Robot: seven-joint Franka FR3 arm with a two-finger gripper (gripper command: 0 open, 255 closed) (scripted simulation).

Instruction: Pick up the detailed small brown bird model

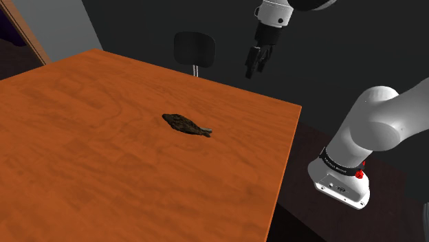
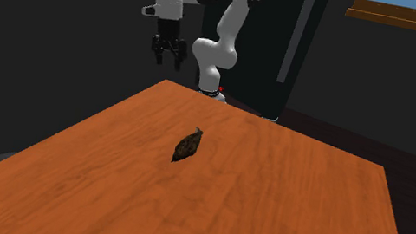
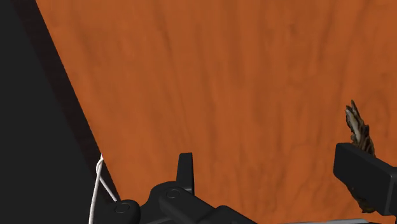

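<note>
My fingers stand wide apart and empty, high above the tabletop, while the small brown bird lies near its middle, so I judge this the approach: next I must swing over it, straddle its narrow body and descend.

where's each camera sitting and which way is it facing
Shoulder view: beside the stand, looking down over the table at the bird model; arm and jaws show.
Second exterior view: across the table, facing the arm; whole arm shows.
Wrist view: on the hand, looking down at the table; open jaws show.
All share the bird model on the table.
</note>
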